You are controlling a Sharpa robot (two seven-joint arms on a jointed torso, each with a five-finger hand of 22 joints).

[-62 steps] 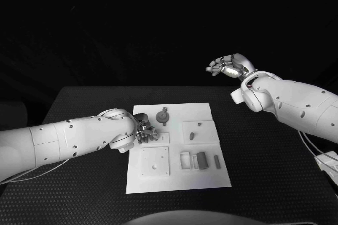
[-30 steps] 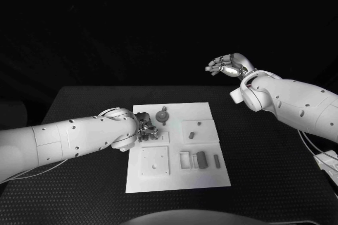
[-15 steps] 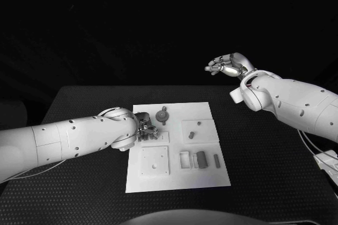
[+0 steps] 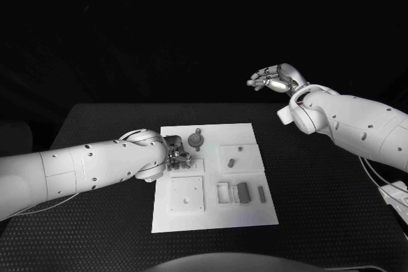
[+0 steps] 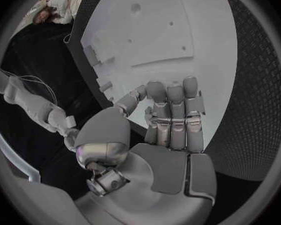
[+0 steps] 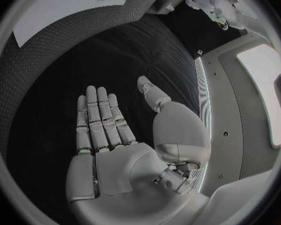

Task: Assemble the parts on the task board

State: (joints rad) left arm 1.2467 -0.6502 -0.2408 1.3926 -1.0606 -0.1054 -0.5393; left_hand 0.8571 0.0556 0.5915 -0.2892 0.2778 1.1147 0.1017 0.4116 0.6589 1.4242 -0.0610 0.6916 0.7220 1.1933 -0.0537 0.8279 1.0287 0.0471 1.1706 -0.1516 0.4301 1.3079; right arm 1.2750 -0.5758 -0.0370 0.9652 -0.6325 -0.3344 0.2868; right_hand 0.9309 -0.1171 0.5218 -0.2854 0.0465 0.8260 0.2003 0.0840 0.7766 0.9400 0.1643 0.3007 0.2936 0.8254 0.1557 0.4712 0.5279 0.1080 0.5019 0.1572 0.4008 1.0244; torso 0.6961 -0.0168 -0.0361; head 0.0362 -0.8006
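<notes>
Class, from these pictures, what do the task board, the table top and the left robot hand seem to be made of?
Task board: probably matte white plastic; flat, even, no glare.
Table: black textured mat, maybe rubber; fine dotted weave.
Left robot hand: silvery metal or metallic-coated plastic; smooth sheen with highlights.

You look down on a black table point(image 4: 340, 195) with a fine dotted weave. Behind its far edge the room falls away into unbroken darkness, with no wall, window or lamp to make out.
</notes>
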